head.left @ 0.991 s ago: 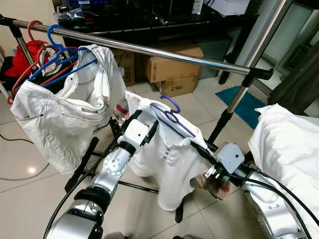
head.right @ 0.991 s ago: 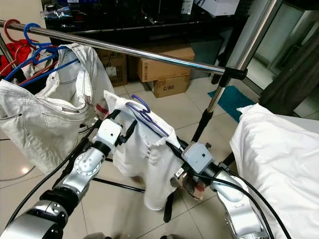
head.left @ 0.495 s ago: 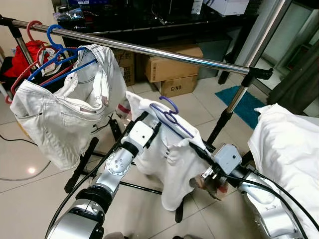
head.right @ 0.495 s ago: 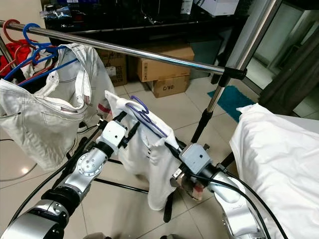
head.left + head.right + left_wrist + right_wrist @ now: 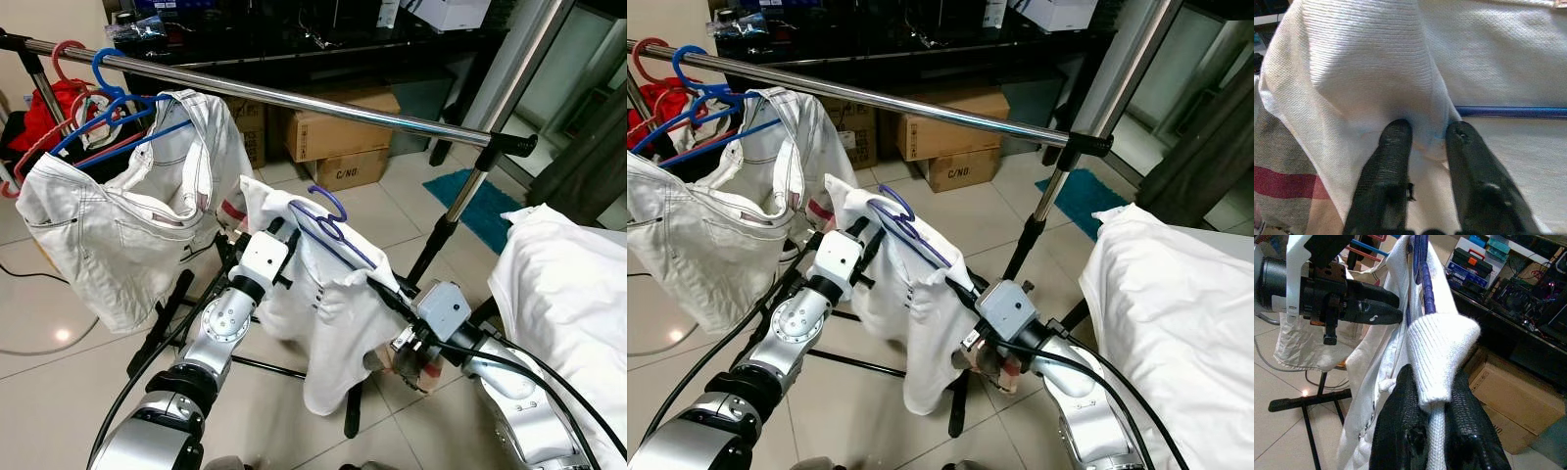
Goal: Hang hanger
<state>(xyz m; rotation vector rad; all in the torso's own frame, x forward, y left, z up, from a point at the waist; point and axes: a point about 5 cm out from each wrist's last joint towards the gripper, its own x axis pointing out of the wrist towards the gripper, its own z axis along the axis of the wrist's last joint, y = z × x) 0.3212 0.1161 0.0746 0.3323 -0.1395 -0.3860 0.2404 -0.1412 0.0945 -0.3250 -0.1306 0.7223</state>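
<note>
Left eye view shows the carrying step: a purple hanger (image 5: 331, 227) draped with a white garment (image 5: 328, 313) is held up between both arms, below and in front of the chrome rail (image 5: 294, 101), not yet hooked on. The left gripper (image 5: 1425, 139) is slightly open at one shoulder of the garment, its jaws narrow with a fold of cloth and the hanger's bar just beyond their tips. The right gripper (image 5: 1430, 396) clamps the other shoulder, a ribbed cuff bunched between its jaws. The hook stands above and between the two pairs of jaws, well below the rail. Next, I judge, the left gripper must close and both arms lift together until the hook clears the rail, beside the white trousers (image 5: 118, 230), then lower it on.
</note>
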